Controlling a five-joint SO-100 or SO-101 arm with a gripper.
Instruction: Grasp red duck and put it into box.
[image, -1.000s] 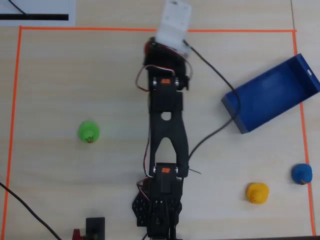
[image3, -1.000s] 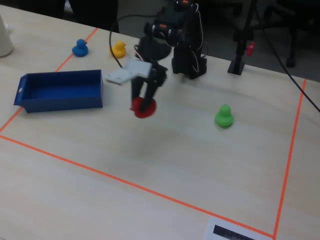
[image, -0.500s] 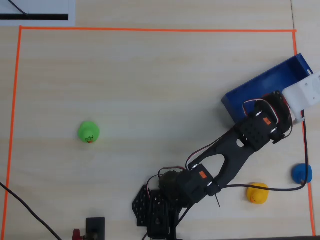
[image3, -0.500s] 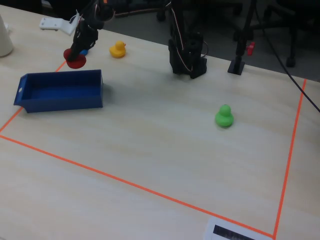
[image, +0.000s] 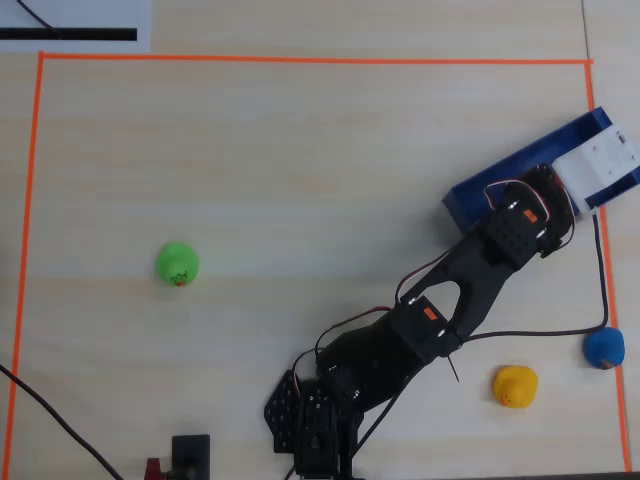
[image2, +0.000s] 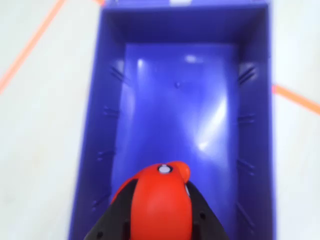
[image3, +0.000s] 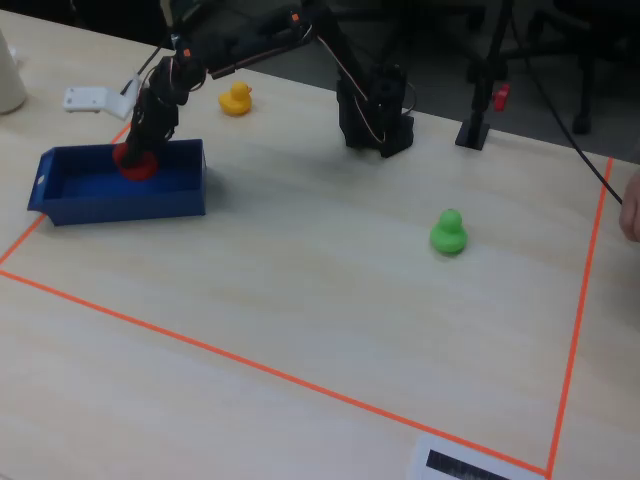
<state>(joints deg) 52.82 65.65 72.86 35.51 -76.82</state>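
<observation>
Your red duck (image2: 161, 202) sat clamped between the black fingers of the tool (image2: 159, 220), held over the near end of the blue box (image2: 252, 125) in the wrist view. In the overhead view that box (image: 480, 195) lay against the worktop's (image: 300, 170) right edge, toward its far corner. The yellow duck (image: 516, 386) and blue duck (image: 604, 347) stood near the lower right corner, with the green duck (image: 178, 263) well apart toward the left edge.

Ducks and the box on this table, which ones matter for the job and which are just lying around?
Job: red duck, held in the gripper over the box.
Lying about: green duck, yellow duck, blue duck.
</observation>
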